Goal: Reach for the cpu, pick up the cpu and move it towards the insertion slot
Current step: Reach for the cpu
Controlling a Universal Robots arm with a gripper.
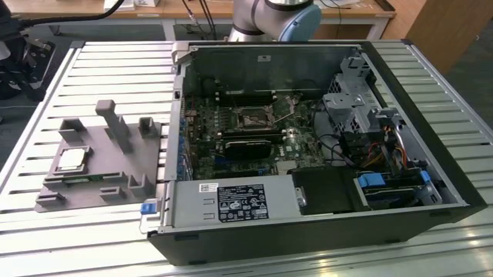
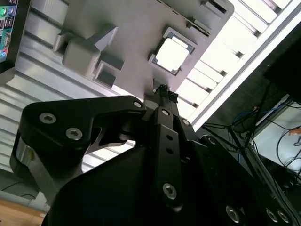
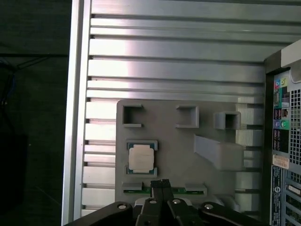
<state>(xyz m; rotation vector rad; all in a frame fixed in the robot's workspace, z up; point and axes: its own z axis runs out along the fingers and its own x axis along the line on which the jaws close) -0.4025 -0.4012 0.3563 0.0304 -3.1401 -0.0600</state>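
The cpu (image 3: 141, 157) lies flat in its square pocket on the grey fixture tray (image 3: 178, 160), with the metal top upward and nothing touching it. Just beside this pocket is a narrow green circuit strip (image 3: 195, 190) in its own long slot.

In the first wrist view I see the gripper (image 3: 160, 182) above that strip, near the cpu but not over it. Its two fingers are pressed together with only a thin seam between them, and they carry nothing. The second wrist view agrees: the gripper (image 2: 164, 90) ends in one narrow closed tip, and the cpu (image 2: 171, 53) lies bright and free beyond it. So I judge the reach is not finished. The chip lies ahead of the fingertips and a little to one side, across the strip's slot. Because the chip is square, it has no long axis to line up with, only its straight edges. The tip stands high over the tray.

In the exterior view the tray (image 1: 92, 144) sits on the slatted aluminium table (image 1: 115, 63), and the insertion slot (image 1: 250, 118) is on the motherboard inside the open computer case (image 1: 308, 245). It is well apart from the cpu, toward the exterior view's right, with the case wall between them.
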